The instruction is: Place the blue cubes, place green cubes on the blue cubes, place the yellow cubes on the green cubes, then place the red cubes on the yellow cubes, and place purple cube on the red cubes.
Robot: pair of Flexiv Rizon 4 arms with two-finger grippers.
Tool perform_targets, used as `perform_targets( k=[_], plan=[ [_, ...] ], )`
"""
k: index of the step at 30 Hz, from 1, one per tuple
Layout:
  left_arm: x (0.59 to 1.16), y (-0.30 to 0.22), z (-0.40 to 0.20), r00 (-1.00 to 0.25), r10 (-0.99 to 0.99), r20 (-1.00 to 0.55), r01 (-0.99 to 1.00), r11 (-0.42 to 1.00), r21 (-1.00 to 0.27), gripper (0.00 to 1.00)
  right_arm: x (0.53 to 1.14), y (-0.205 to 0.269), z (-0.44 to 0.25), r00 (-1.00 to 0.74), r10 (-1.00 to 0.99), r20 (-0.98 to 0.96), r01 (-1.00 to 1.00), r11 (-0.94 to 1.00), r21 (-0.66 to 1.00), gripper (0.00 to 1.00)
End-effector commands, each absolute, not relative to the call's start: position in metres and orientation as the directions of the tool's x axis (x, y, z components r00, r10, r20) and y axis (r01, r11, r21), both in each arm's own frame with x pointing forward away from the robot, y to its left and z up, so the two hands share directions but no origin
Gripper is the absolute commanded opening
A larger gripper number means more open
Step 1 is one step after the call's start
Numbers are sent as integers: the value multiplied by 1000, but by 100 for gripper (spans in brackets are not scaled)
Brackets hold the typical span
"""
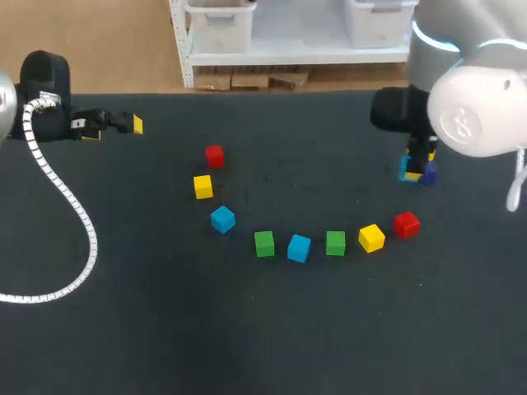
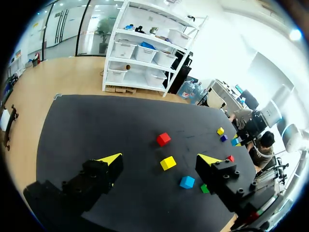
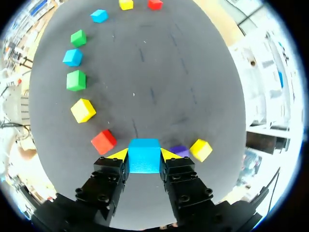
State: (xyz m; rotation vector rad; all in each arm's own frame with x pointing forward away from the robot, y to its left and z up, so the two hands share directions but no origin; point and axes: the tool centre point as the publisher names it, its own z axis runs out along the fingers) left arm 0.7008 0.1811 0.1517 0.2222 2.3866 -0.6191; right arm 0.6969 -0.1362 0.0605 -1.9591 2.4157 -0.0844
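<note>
Dark table (image 1: 165, 329): right pincer (image 3: 144, 155) grasps blue cube (image 3: 144, 162) beside purple cube (image 3: 179, 151) and yellow cube (image 3: 200, 150); left pincer (image 2: 160, 158) released.

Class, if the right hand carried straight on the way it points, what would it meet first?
Most likely the bare table, with the held blue cube touching first. The purple cube and a red cube lie just beside the right hand's line; depth is unclear.

We are holding our left arm (image 1: 45, 99) out at the far left, the left gripper (image 2: 159, 159) pointing toward the middle with its fingers spread wide. We are holding our right arm (image 1: 473, 107) at the right, the right gripper (image 3: 144, 153) pointing down and clamping a blue cube (image 3: 144, 163) between both fingers.
</note>
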Motion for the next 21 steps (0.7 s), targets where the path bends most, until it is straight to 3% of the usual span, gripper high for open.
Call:
perform_targets(
  k=[1,21],
  plan=[
    [700,184,150,-767,-1,-641,318,868,-381,100,721,-118,65,-173,-985,25,-984,172,-33,0],
    [700,184,150,-767,-1,-641,318,868,-381,100,762,-38,40,61,-997,-49,-992,-66,105,0]
  ],
)
